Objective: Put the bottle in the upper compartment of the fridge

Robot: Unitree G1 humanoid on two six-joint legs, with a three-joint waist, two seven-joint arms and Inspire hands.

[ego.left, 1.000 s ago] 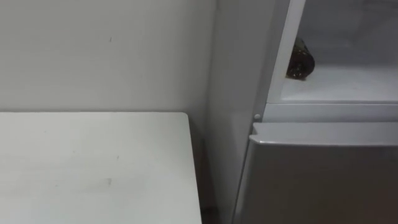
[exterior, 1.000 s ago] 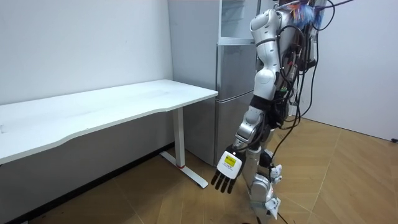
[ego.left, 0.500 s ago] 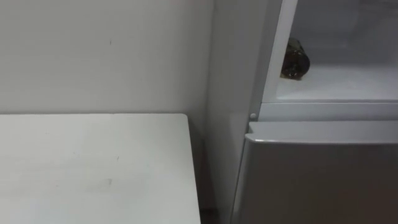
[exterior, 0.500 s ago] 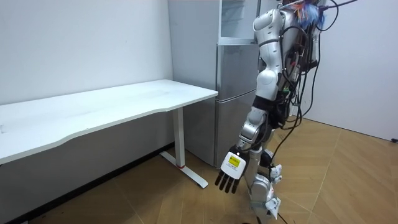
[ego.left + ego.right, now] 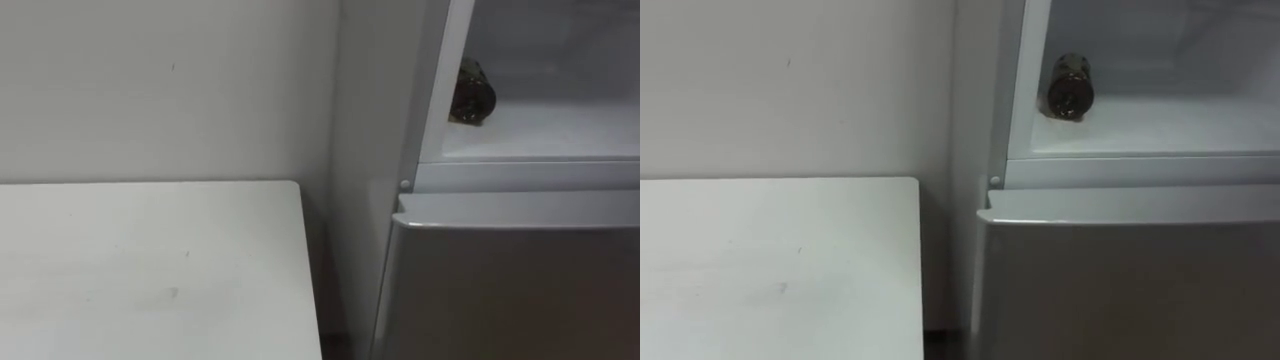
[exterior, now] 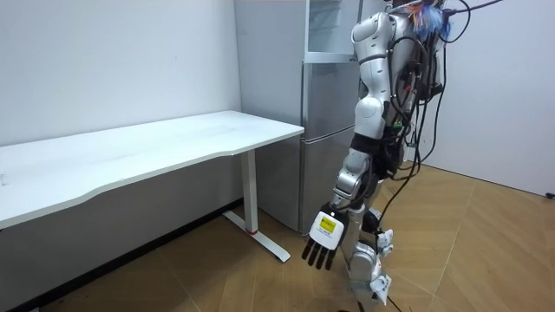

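Bottle (image 5: pixel 1070 85) lying in upper fridge (image 5: pixel 1140 170) | left robot hand (image 6: pixel 323 239) low, well apart

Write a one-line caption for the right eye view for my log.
Dark bottle lying inside the open upper fridge, above the shut lower door, white table at left.

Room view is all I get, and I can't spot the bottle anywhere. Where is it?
Observer: The bottle is inside the upper fridge, on its white shelf.
Operator: So that's why the left hand hangs open! Is the bottle standing up?
Observer: No, it lies on its side, one round end toward the robot.
Operator: In the middle?
Observer: No, at the shelf's left end, right by the fridge's frame.
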